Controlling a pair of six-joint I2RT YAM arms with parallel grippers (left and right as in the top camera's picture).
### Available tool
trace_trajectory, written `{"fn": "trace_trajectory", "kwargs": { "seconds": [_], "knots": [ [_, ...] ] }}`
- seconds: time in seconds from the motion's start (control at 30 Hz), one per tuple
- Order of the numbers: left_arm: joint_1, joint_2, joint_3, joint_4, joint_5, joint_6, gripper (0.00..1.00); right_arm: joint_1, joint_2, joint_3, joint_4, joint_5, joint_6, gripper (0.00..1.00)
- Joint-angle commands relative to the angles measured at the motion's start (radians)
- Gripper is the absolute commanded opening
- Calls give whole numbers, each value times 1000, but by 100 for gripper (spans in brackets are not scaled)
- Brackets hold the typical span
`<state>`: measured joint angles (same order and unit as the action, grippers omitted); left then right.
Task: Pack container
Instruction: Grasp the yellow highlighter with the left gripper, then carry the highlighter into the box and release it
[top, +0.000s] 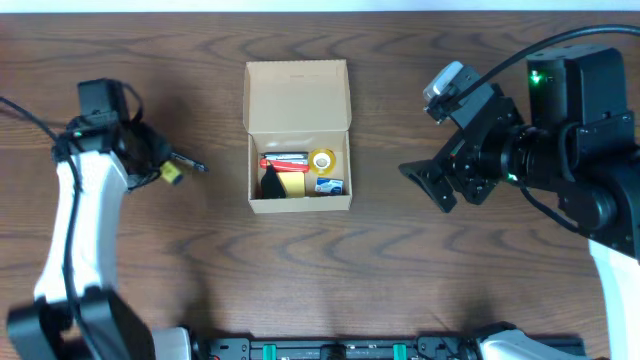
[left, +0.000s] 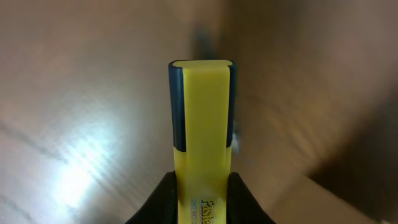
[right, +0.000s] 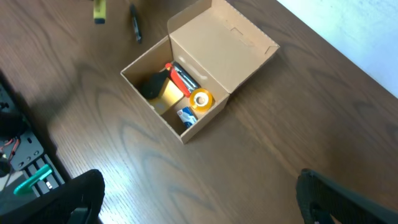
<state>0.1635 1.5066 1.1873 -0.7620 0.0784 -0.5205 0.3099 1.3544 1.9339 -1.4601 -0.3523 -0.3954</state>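
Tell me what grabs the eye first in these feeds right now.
The open cardboard container sits mid-table with its lid flap back, already holding a tape roll and other small stationery. Left of it, the left claw is clamped on a yellow highlighter with a dark blue cap, which fills the left wrist view. The right claw hangs wide open and empty to the container's right.
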Motion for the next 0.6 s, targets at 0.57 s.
{"fn": "trace_trajectory", "kwargs": {
  "seconds": [0.57],
  "knots": [
    [-662,14,24,132,103,1315,6,-1,0,3,-2,-15,-10,99]
  ]
}}
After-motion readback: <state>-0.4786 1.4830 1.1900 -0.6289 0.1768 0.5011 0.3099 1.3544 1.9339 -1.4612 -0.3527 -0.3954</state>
